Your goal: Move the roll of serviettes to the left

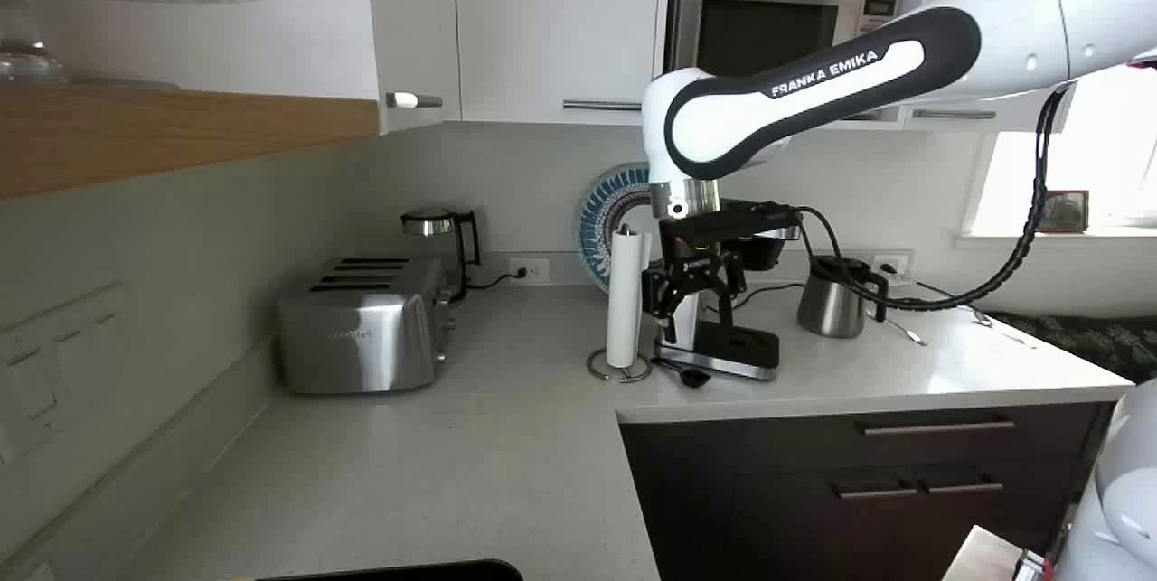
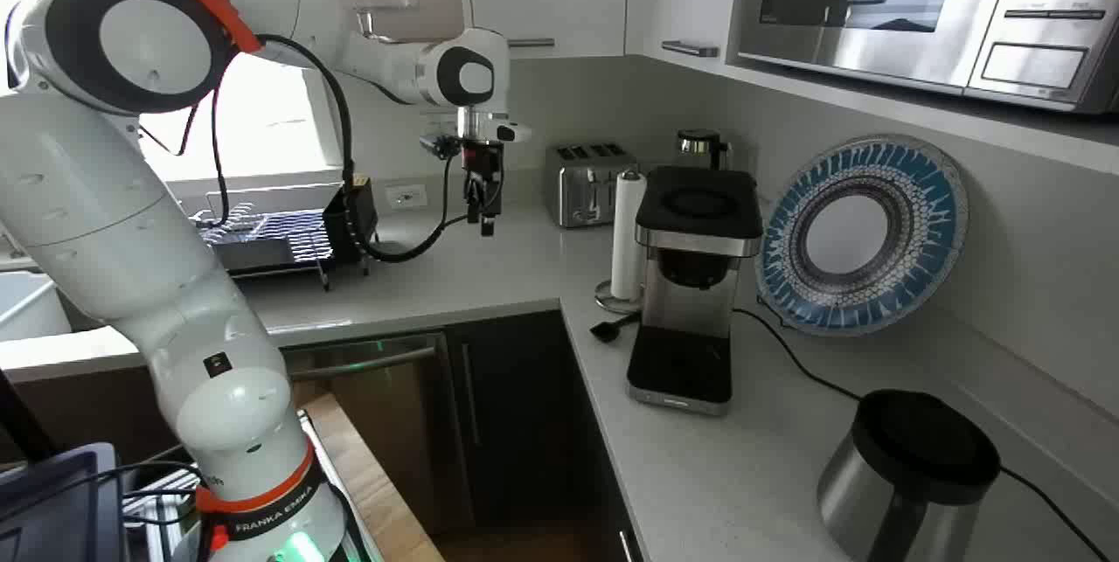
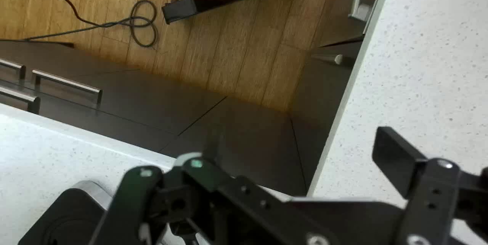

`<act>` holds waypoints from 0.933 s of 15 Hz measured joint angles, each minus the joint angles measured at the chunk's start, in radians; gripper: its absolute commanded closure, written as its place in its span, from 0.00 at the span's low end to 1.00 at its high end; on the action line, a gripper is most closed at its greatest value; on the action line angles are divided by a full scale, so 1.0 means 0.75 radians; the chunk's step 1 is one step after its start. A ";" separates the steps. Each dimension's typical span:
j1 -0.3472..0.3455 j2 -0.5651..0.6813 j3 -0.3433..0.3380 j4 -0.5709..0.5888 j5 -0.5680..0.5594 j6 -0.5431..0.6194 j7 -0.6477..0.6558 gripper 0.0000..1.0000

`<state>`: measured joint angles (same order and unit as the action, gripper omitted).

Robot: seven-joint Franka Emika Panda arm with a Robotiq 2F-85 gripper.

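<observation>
The roll of serviettes (image 1: 624, 301) is a tall white cylinder standing upright on a wire-ringed holder on the counter. It also stands beside the coffee maker in an exterior view (image 2: 627, 239). It does not show in the wrist view. My gripper (image 1: 696, 319) points down, with its fingers apart and nothing between them. In an exterior view the gripper (image 2: 481, 225) hangs above the counter, to the left of the roll with a visible gap. In the wrist view the open fingers (image 3: 303, 148) are over the counter's inner corner and the dark cabinet fronts.
A coffee maker (image 2: 699, 239) stands close to the roll, with a black scoop (image 1: 691, 375) at its foot. A steel toaster (image 1: 362, 328) and a glass kettle (image 1: 443, 233) stand in the corner. A patterned round plate (image 2: 861, 234) leans on the wall. A steel kettle (image 1: 832, 296) stands beyond.
</observation>
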<state>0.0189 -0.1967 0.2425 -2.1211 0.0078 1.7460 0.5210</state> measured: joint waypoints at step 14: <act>0.006 0.084 -0.067 -0.033 -0.056 0.236 0.002 0.00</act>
<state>0.0233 -0.1338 0.1920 -2.1460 -0.0343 1.9232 0.5228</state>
